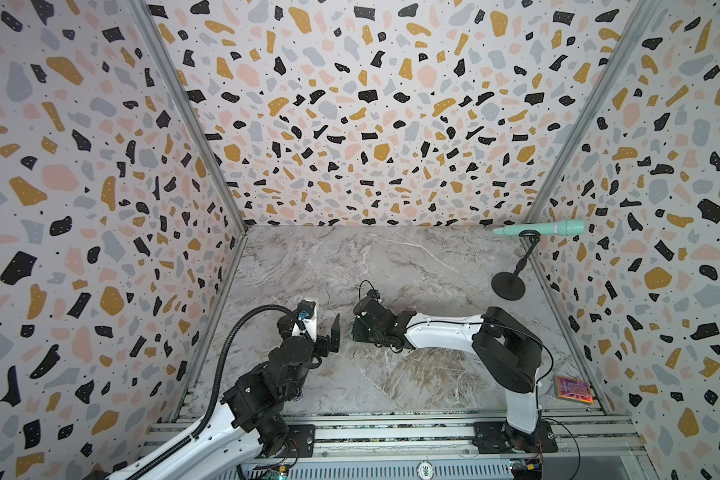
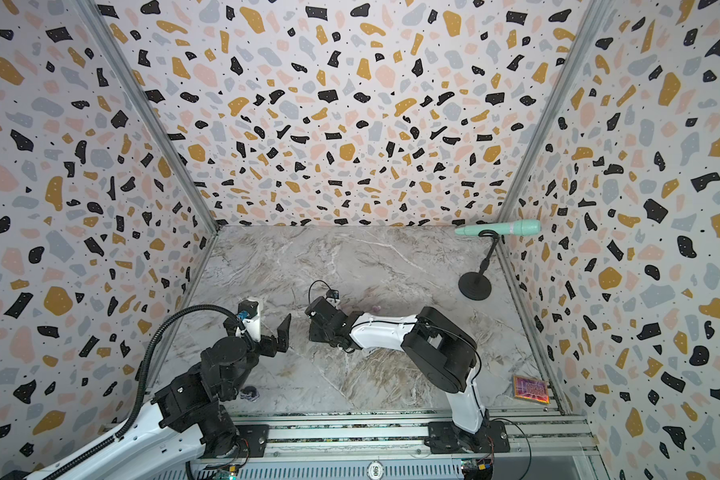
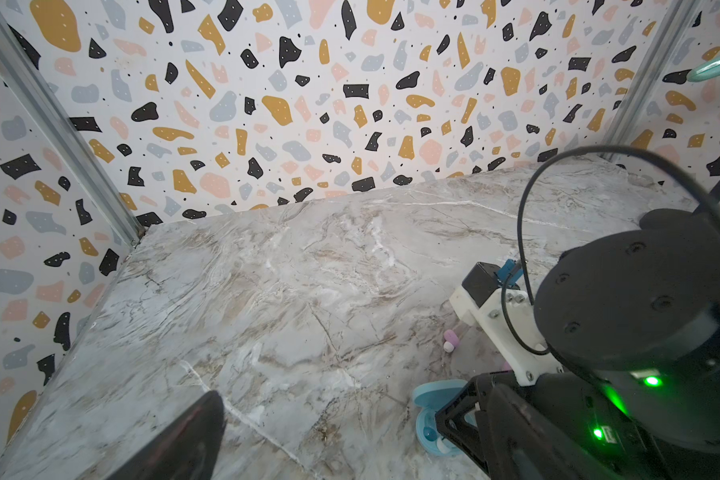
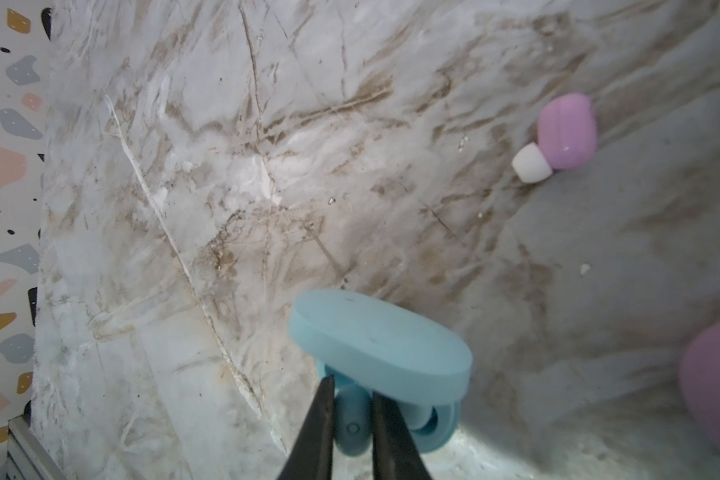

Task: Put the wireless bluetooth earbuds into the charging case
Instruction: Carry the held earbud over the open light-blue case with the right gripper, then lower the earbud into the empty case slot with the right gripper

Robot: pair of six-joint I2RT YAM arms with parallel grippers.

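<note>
Blue earbud (image 4: 352,428) — pinched in right tool (image 4: 352,390), at open blue case (image 4: 381,340)

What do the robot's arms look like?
The left arm and right arm have glossy white shells with chunky black joints. A ribbed black hose runs along the left arm. Thin black wires loop over the right arm, which shows small green lights. The right gripper ends in slim, pointed black fingers.

A lab test cell — terrazzo-papered walls (image 1: 80,166), marble-print tabletop (image 1: 329,257), robot arms (image 1: 441,328) bolted to an aluminium rail (image 1: 391,434).
</note>
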